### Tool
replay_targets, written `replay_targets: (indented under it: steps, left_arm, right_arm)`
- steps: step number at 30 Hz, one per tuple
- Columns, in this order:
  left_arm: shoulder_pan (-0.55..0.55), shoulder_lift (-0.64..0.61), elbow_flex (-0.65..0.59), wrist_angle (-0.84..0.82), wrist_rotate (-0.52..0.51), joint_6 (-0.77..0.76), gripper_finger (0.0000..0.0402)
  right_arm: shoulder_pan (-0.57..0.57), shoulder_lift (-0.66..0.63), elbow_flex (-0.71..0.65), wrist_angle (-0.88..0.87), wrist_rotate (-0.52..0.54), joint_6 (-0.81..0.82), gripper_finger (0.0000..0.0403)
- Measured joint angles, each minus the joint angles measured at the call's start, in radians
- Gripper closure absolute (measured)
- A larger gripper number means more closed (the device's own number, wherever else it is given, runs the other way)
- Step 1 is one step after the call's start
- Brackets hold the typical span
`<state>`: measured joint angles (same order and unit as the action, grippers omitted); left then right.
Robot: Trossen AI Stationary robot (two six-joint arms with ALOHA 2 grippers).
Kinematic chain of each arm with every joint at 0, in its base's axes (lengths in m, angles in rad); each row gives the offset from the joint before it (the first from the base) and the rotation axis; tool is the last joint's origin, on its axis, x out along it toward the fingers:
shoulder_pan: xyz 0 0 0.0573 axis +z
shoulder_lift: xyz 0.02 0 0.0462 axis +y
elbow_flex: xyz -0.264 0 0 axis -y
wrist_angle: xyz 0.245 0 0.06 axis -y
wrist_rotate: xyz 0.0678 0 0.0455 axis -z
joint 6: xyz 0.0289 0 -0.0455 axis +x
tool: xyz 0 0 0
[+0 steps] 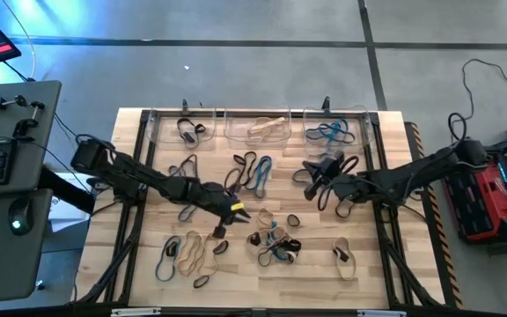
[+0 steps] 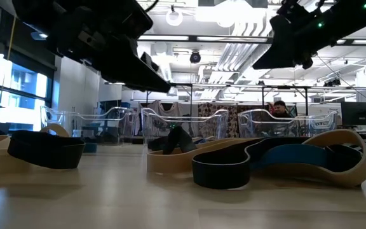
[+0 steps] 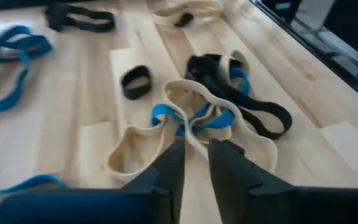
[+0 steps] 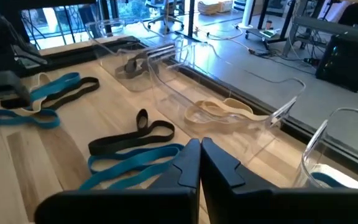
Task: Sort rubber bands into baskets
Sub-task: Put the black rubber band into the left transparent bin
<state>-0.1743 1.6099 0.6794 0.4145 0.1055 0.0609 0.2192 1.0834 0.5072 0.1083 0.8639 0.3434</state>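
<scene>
**Sorting in progress: left arm poised over a tangled cluster of bands**

Three clear, round-cornered plastic baskets stand in a row along the far edge of the pale wooden-slat worktop (image 1: 148, 211). The left basket (image 1: 157, 132) holds a black band, the middle basket (image 1: 236, 132) a tan one, the right basket (image 1: 363, 132) blue ones, so the sort appears to run by colour. Most of the thin, floppy rubber bands still lie loose on the worktop, and the task seems far from complete.

The left gripper (image 1: 229, 211) hangs near the centre of the worktop. In its wrist view its dark fingers (image 3: 169, 171) stand slightly apart, pinching nothing, aimed at a knot of tan, blue and black rubber bands (image 3: 210, 115); a small black loop (image 3: 135, 82) lies just beside that knot. The step in hand is judged to be a fresh pick. The next move calls for a descent onto a single strand and a lift that frees it from its neighbours, since the loops overlap and may drag one another.

The right gripper (image 1: 317, 176) waits right of centre, near the blue basket, fingers pressed together and empty; a long black band (image 4: 132, 138) and a flat blue band (image 4: 129, 163) lie ahead of it.

The bands are matte, ribbon-flat and limp, lying in folded curves.
</scene>
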Motion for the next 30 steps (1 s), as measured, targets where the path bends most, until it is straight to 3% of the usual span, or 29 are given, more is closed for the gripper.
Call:
replay_targets:
  steps: [5,10,19,30]
  left_arm:
    - [-0.005,0.07,0.054,-0.006,0.052,-0.022,0.0296]
    - [-0.004,0.143,0.122,-0.122,0.064,-0.077,0.0283]
    - [-0.02,0.234,0.222,-0.195,0.135,-0.123,0.0281]
    - [-0.014,0.242,0.228,-0.222,0.149,-0.136,0.0298]
  right_arm:
    - [0.0,0.031,0.0,0.017,0.0,-0.002,0.0403]
    - [0.0,0.038,0.0,0.018,0.0,-0.002,0.0403]
    - [0.0,0.038,0.0,0.023,0.001,-0.008,0.0403]
    - [0.0,0.038,0.0,0.023,0.001,-0.008,0.0403]
